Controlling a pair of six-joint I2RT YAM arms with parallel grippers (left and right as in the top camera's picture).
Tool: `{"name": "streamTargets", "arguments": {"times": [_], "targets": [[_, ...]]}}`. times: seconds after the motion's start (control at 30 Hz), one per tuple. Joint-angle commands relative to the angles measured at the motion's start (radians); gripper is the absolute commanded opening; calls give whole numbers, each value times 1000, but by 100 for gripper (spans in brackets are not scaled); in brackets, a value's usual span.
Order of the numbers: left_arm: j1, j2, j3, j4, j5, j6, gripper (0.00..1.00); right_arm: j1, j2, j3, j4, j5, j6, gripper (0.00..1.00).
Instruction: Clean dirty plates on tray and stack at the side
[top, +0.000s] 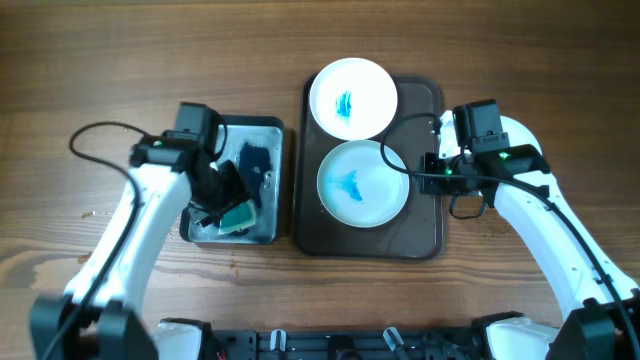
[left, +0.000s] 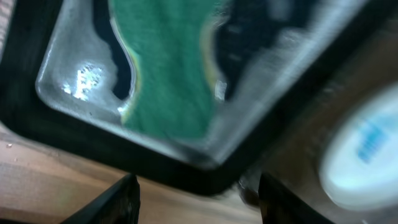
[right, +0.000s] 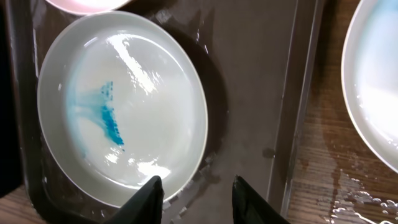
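Observation:
The dark brown tray holds two white plates with blue smears, one at its far end and one in the middle. My right gripper hangs open at the middle plate's right rim. In the right wrist view its fingertips stand apart over the rim of that plate. Another white plate lies on the wet wood beside the tray. My left gripper is open over the silver pan, with nothing between its fingers.
The silver pan left of the tray holds a green-yellow sponge, which shows blurred in the left wrist view. Water glistens in the pan and on the tray. Cables trail from both arms.

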Motion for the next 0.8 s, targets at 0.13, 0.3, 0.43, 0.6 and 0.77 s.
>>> {"name": "streamTargets", "arguments": {"times": [0.13, 0.3, 0.43, 0.6, 0.77], "targets": [[-5, 241, -113, 219, -85, -85, 4, -2, -8, 16, -1, 13, -16, 34], [8, 258, -69, 242, -76, 24, 4, -2, -8, 16, -4, 13, -16, 34], [40, 195, 125, 33, -76, 53, 37, -2, -8, 16, -9, 13, -16, 34], [43, 163, 154, 23, -233, 64, 52, -2, -8, 16, -11, 13, -16, 34], [43, 225, -28, 224, -277, 64, 43, -2, -8, 16, -13, 13, -15, 33]]}}
